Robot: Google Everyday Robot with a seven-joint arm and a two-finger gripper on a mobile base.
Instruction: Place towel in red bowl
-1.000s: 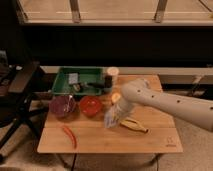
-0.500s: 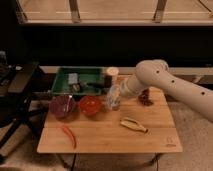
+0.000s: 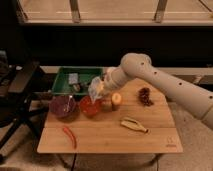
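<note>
The red bowl [image 3: 90,106] stands on the wooden table [image 3: 110,140] at the left, next to a purple bowl [image 3: 63,106]. My gripper [image 3: 103,84] hangs just above and to the right of the red bowl. It is starting to open on a pale towel [image 3: 95,90], which dangles from it over the bowl's right rim. The towel's lower end is close to the bowl; whether it touches I cannot tell.
A green tray [image 3: 64,80] with small items sits behind the bowls. An orange cup [image 3: 116,101] stands right of the red bowl. Dark grapes [image 3: 145,96], a banana [image 3: 134,125] and a red chili [image 3: 69,136] lie on the table. A chair [image 3: 20,95] stands at the left.
My arm has swung left and back from the table's front middle, carrying the towel to above the red bowl.
</note>
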